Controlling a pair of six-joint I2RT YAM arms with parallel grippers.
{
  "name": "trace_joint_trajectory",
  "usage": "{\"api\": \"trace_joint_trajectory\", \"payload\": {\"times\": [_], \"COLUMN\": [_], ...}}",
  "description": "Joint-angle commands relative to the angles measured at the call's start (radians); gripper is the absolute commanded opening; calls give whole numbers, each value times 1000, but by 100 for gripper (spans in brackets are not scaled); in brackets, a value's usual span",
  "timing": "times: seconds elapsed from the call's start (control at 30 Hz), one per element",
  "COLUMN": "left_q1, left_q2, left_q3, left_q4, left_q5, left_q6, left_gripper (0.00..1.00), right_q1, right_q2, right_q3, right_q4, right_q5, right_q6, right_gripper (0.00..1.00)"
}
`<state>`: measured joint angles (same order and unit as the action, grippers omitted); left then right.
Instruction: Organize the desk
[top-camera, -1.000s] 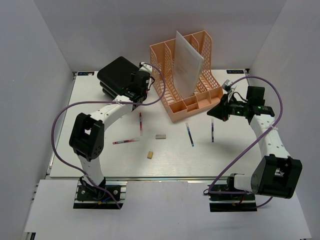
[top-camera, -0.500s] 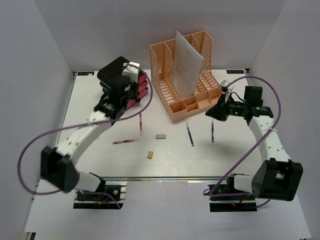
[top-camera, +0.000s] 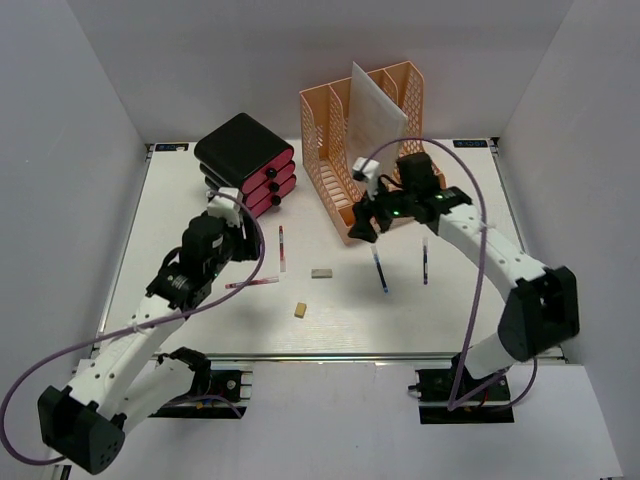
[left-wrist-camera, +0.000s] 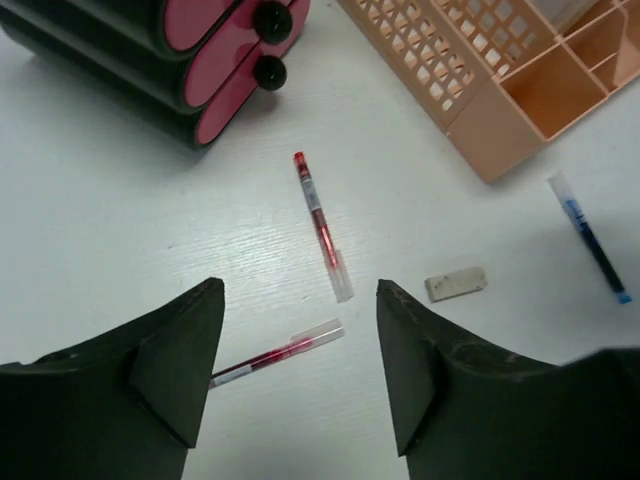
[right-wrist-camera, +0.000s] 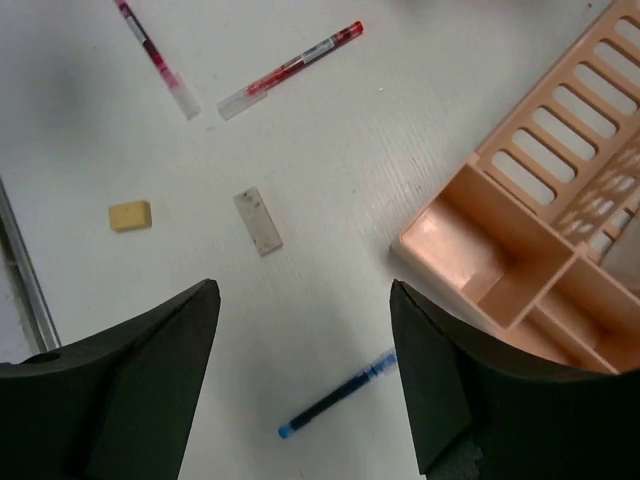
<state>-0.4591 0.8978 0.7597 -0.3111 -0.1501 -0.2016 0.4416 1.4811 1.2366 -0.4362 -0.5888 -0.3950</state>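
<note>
The white bench fills the middle of the top view, shut in by grey walls on its left, far and right sides, with both arm bases at its near edge.

A black drawer unit with pink drawer fronts stands by the far left corner. A peach-coloured organizer stands at the middle of the far edge, with a white sheet upright in one of its slots.

Loose things lie on the middle of the bench. One red pen points toward the far edge, and a second red pen lies crosswise just nearer and to its left. A grey eraser lies to the right of the pens, and a yellow eraser lies closer to the near edge. A blue pen lies just off the organizer's near end, and a second blue pen lies to its right, apart from it.

The left fingers are spread wide and pinch nothing. They hang above the bench on the near side of the drawer unit, and the clear end of the second red pen shows in the gap between them.

The right fingers are also spread wide and hold nothing. They hang over the bench beside the organizer's near end, with bare bench surface and the blue pen showing between them.
</note>
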Motion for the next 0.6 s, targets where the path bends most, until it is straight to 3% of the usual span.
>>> {"api": "trace_joint_trajectory", "payload": {"times": [0.0,0.3,0.4,0.57], "left_q1": [5,5,5,5], "left_q2": [-114,-227,-240,-258], "left_q3": [-49,-111,-117,-122], "left_q4": [-25,-25,-25,-25], "left_q5": [-52,-123,-129,-161], "left_q6": [4,21,27,34], "left_gripper": [74,81,83,84], "right_q1": [112,235,241,244], "right_q2": [117,478,579,683], "right_q3": [150,582,662,705], "right_q4": [82,122,183,365], "right_q5": [180,276,302,314], "right_q6": [111,370,487,513], "right_gripper": [75,76,78,78]}}
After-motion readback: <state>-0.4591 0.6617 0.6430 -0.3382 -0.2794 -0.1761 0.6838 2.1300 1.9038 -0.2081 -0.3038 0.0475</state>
